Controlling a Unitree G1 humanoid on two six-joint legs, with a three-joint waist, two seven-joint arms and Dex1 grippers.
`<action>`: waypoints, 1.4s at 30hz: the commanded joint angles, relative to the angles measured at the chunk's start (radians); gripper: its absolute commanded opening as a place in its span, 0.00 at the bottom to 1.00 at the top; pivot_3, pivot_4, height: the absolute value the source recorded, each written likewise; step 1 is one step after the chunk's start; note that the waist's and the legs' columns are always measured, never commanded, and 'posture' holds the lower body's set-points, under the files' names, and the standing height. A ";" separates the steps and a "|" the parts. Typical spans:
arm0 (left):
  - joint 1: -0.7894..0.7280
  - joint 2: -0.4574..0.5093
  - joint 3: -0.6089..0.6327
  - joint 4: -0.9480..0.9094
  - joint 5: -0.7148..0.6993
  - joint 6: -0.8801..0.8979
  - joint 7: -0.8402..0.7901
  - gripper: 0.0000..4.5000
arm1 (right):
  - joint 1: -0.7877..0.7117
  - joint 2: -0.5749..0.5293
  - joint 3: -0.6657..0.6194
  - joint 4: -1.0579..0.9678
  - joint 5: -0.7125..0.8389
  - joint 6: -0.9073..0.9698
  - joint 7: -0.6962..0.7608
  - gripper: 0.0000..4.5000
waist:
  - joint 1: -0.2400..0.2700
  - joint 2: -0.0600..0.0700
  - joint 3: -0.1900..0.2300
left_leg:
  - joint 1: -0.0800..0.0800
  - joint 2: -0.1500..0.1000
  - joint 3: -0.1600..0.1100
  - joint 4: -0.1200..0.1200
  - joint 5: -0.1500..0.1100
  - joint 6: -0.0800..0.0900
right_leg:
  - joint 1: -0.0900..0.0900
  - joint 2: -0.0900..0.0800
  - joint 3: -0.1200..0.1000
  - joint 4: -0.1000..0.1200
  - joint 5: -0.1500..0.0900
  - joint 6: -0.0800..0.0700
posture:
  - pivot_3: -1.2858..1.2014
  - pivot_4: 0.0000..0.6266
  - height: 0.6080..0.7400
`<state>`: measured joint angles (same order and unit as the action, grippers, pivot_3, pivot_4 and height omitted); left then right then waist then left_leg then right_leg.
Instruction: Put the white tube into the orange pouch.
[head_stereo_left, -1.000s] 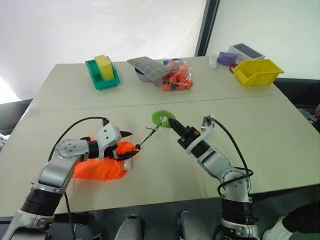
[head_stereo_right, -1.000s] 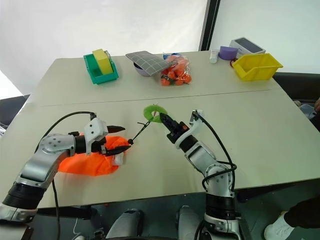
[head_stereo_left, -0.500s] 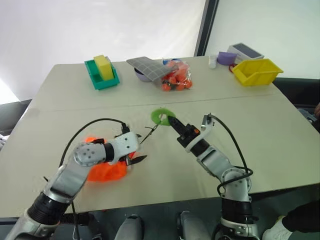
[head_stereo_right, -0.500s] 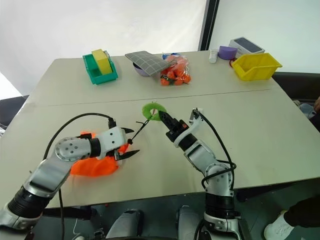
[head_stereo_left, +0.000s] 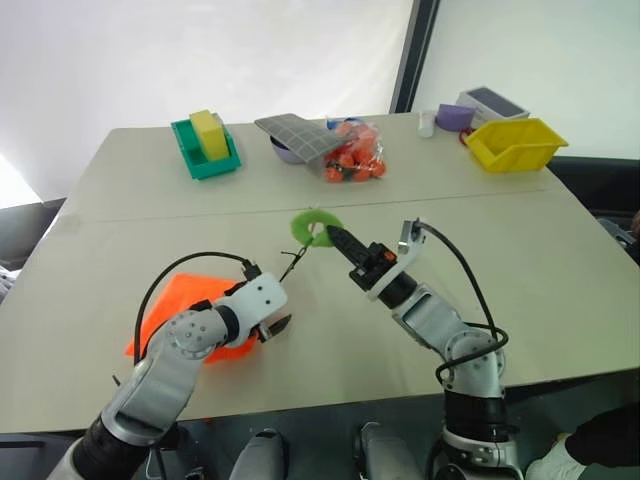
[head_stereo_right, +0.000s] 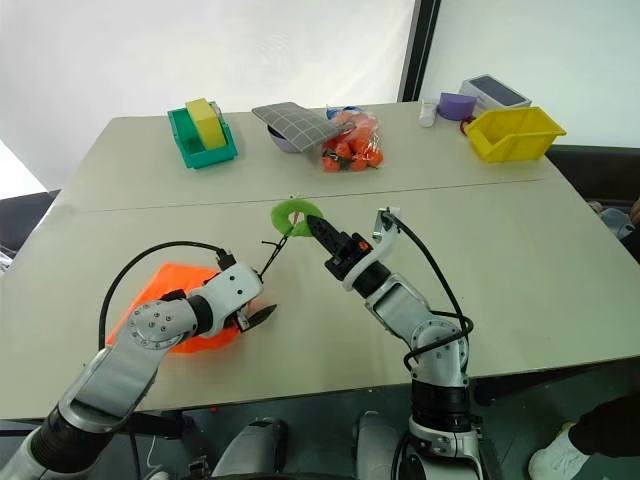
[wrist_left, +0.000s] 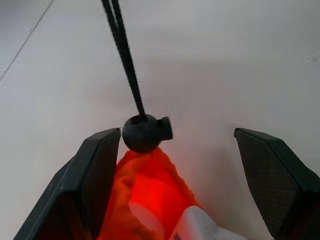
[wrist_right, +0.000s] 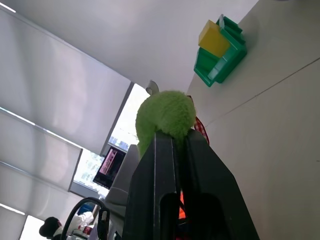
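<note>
White tube (wrist_left: 200, 226) sits inside the mouth of the orange pouch (head_stereo_left: 175, 312); its pale end shows in the opening in the left wrist view, between the left gripper's fingers. Blue cap not visible.

Orange pouch lies flat on the near half of the table (head_stereo_left: 560, 270), near the front edge, robot's left side. Its gathered mouth ends at a black cord lock (wrist_left: 145, 133), and the dark cord (head_stereo_left: 293, 266) runs up from there, clear of the table top, to the green ring (head_stereo_left: 312, 228).

Left gripper (head_stereo_left: 278, 322) is at the pouch mouth, fingers apart, one each side of the opening; cannot tell whether they touch the fabric.

Right gripper (head_stereo_left: 333, 236) is right of the pouch and raised, fingers together and clamped on the green ring, with the cord stretched between ring and pouch.

Open table right of the pouch out to the right edge, and beyond it as far as the seam across the middle.

Far from the pouch, along the back edge: green bin (head_stereo_left: 203, 150) holding a yellow block (head_stereo_left: 207, 132), grey checked cloth (head_stereo_left: 296, 135), clear bag of orange-red fruit (head_stereo_left: 352, 152), yellow bin (head_stereo_left: 514, 142), purple item (head_stereo_left: 453, 115).
</note>
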<state>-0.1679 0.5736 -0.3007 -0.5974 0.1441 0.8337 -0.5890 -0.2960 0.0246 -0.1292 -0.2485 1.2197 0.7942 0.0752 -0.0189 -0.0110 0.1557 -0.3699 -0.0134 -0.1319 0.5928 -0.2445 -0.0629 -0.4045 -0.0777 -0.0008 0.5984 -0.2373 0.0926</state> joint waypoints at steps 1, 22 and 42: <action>0.006 -0.018 -0.002 -0.054 0.015 0.011 0.041 0.86 | -0.018 -0.005 0.003 -0.066 0.039 0.004 -0.006 0.00 | 0.000 0.000 0.000 | 0.000 0.000 0.000 0.000 0.000 0.000 | 0.000 0.000 0.000 0.000 0.000 0.000 | 0.52 0.24 1.00; -0.007 -0.047 0.004 -0.011 -0.004 -0.035 0.071 0.13 | -0.012 -0.034 0.027 -0.075 0.025 -0.001 -0.004 0.00 | 0.001 0.000 0.000 | 0.000 0.000 0.000 0.000 0.000 0.000 | 0.000 0.000 0.000 0.000 0.000 0.000 | 0.52 0.24 1.00; 0.139 0.275 0.182 -0.003 -0.210 -0.079 -0.233 0.06 | -0.077 -0.022 -0.077 0.099 -0.187 -0.164 -0.142 0.00 | -0.002 0.001 0.000 | 0.000 0.000 0.000 0.000 0.000 0.000 | -0.001 0.000 0.000 0.000 0.001 -0.002 | 0.52 0.24 1.00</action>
<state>-0.0512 0.8158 -0.1545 -0.5940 -0.0521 0.7615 -0.7888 -0.3413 0.0037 -0.1688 -0.1280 1.0468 0.6710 -0.0576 -0.0213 -0.0098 0.1558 -0.3701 -0.0129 -0.1315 0.5926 -0.2445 -0.0629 -0.4052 -0.0777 -0.0008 0.5980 -0.2367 0.0909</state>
